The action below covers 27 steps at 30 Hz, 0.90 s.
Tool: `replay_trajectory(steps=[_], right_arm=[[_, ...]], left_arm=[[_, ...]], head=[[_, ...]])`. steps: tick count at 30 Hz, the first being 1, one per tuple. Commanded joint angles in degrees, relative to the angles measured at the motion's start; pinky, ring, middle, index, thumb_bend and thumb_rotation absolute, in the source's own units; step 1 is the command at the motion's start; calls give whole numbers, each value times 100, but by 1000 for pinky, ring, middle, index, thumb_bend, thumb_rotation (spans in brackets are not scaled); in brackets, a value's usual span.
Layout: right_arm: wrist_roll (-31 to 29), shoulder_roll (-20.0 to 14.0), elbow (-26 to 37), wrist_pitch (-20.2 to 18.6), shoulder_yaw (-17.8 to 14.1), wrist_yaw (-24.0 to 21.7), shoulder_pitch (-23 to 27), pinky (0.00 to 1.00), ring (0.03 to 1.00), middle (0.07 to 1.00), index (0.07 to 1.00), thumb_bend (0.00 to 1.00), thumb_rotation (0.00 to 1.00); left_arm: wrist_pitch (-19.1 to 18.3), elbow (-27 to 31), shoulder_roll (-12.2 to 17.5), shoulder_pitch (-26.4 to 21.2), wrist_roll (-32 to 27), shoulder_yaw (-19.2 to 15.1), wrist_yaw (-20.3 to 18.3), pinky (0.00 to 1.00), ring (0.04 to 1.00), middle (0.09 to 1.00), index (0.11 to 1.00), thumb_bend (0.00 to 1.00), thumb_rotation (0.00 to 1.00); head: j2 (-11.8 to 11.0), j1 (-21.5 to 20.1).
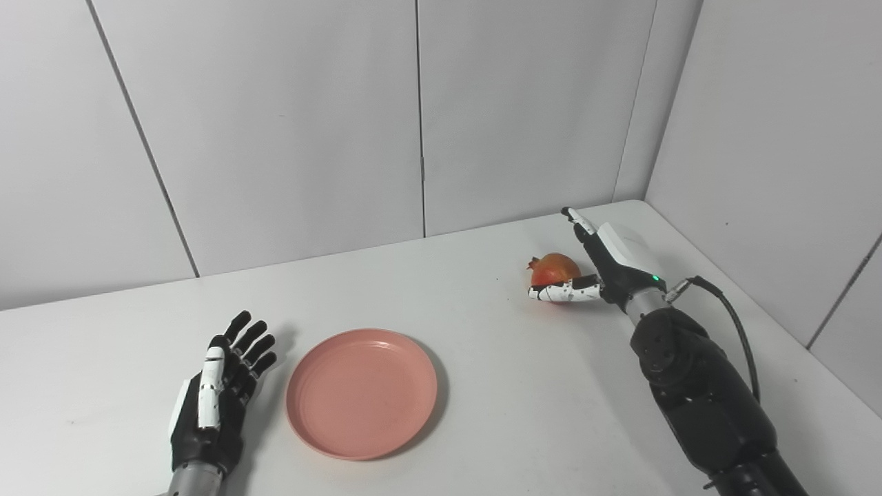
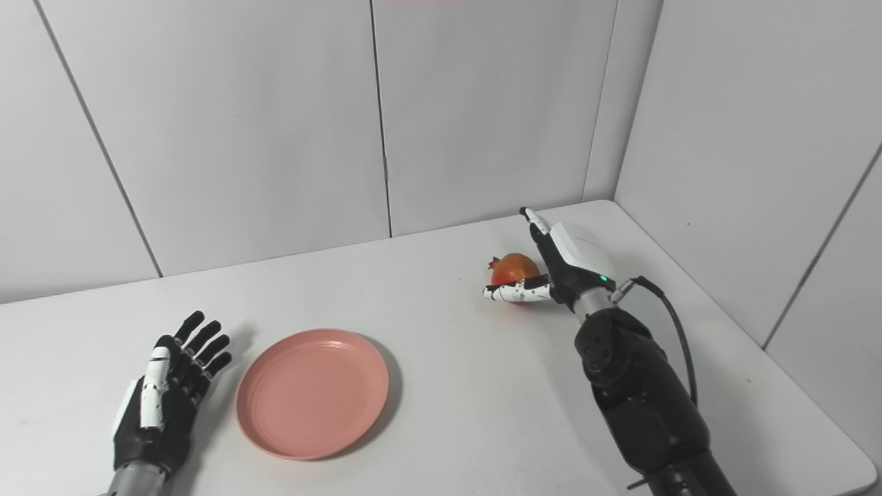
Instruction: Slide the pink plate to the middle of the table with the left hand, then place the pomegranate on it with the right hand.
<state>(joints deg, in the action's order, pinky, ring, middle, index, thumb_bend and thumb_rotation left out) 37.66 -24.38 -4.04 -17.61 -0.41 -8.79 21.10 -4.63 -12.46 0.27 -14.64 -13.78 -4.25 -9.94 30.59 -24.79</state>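
Left eye view: right hand [image 1: 606,265] around pomegranate [image 1: 553,269], plate [image 1: 362,393] apart.

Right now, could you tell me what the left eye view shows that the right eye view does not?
Only the left eye view shows a wider strip of the wall panels on the far left. Only the right eye view shows the table's front right corner. Both show the pink plate beside the open left hand, and the right hand around the pomegranate, fingers not closed.

Pink plate [image 1: 362,393], red-orange pomegranate [image 1: 553,268], plain white bench [image 1: 482,413]; the left hand [image 1: 215,399] and right hand [image 1: 606,265] are black and white.
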Motion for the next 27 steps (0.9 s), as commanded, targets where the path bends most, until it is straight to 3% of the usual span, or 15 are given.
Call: replay_trajectory(steps=[1,4,27], right_arm=[[-83,-173,1,8,-29,127,384,759,882,941,960,1000,445],[-163,-189,-177,35,1,152,456,730,865,940,960,1000,435],[-353,-223,-1040,5,417,205,990,777,877,913,909,1000,382]], left_arm=[[-192,-61,41,65,-29,-1,23,869,868,877,865,390,1000],[-229,-19,39,76,-20,1,38,867,868,878,867,387,1000],[-273,0,66,67,-29,-3,19,862,864,875,862,397,1000]], head=[[9,5],[26,11],[156,20]])
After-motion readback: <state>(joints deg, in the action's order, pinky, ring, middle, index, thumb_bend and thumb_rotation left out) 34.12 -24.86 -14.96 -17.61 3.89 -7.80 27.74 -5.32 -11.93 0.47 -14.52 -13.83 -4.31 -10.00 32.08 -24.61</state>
